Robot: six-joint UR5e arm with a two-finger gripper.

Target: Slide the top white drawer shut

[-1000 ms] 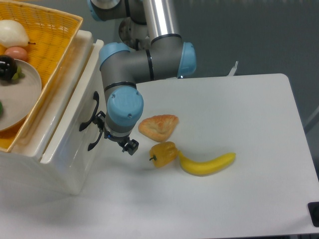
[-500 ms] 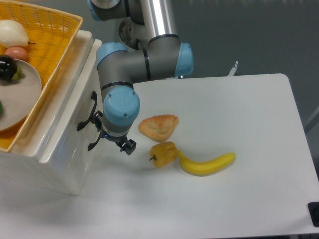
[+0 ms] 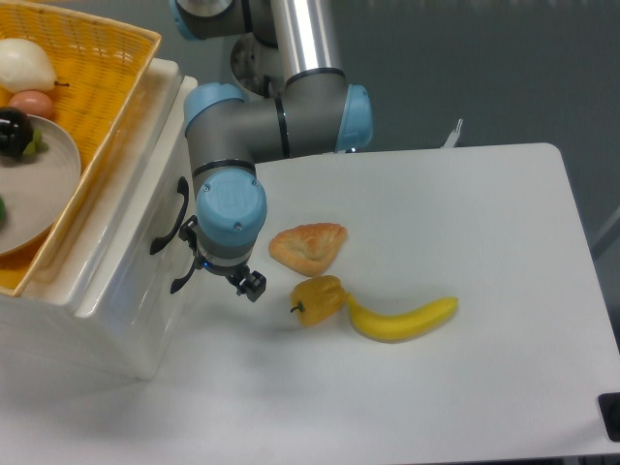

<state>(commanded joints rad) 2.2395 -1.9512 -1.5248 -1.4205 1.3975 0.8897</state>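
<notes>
The arm point(image 3: 281, 116) came down from the top of the view, bent at a grey elbow, and turned its blue-capped wrist point(image 3: 231, 208) toward the white cabinet on the left. The gripper point(image 3: 218, 273) sat low under that wrist, right against the cabinet front; most of it was hidden by the wrist, so whether its fingers were apart or together could not be told. One small dark finger end point(image 3: 253, 285) stuck out well above the table point(image 3: 465, 232).

The top white drawer point(image 3: 145, 184) lay at the cabinet's upper edge, its front nearly level with the lower white drawer point(image 3: 155, 300) beneath it, possibly a shade proud of it. Its curved black handle point(image 3: 174, 215) was just beside the wrist, and the lower handle point(image 3: 182, 279) sat close to the gripper.

A yellow wicker basket point(image 3: 107, 107) rested on top, holding a plate point(image 3: 44, 189) and some fruit. On the table, near the gripper, were a piece of bread point(image 3: 308, 246), a yellow pepper point(image 3: 320, 298) and a banana point(image 3: 405, 320), the pepper touching the banana.
</notes>
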